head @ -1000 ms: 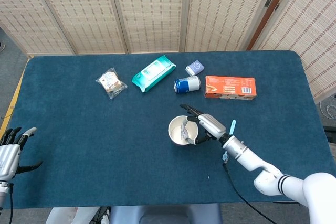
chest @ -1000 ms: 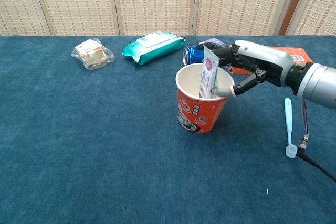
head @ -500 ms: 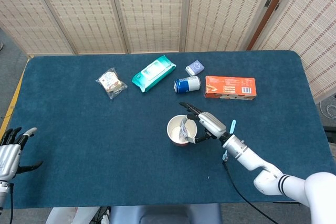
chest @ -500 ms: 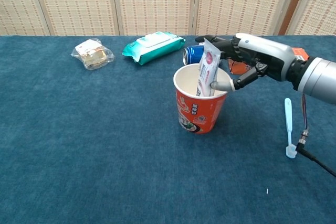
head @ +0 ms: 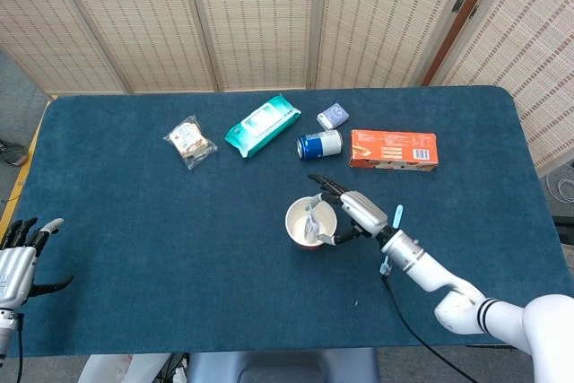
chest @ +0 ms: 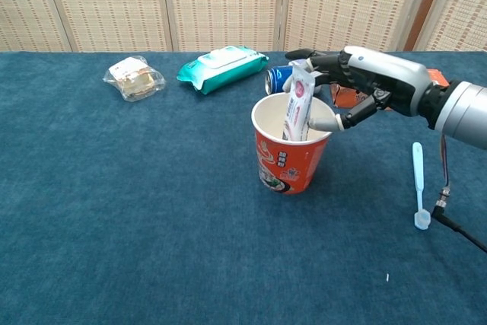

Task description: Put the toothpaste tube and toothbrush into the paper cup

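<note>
Toothpaste tube point(chest: 297, 106) stands nearly upright inside the paper cup point(chest: 292, 161), its lower end below the rim and its crimped top poking out above. Your right hand point(chest: 359, 85) sits at the cup's 2 o'clock in the chest view, fingers point(chest: 327, 122) spread; one fingertip lies against the tube's side near the rim and the upper fingers reach over the tube's top. Whether that amounts to a real grip on the tube, you cannot tell from either view.

From the head view, the cup point(head: 308, 222) is near the middle of the table point(head: 134, 221), with the tube point(head: 312, 219) showing as a pale strip inside it and your right hand point(head: 351, 213) at its 3 o'clock.

The toothbrush point(chest: 418, 185) lies flat on the cloth at the cup's 3 o'clock, well apart from it, just beside your right wrist.

Your left hand point(head: 18, 257) rests at the table's 8 o'clock edge, fingers apart, holding nothing.

Along the far side, from 10 to 2 o'clock, lie a snack packet point(head: 190, 142), a teal wipes pack point(head: 261, 125), a blue can point(head: 319, 144) on its side, a small lilac box point(head: 333, 115) and an orange carton point(head: 393, 149).
</note>
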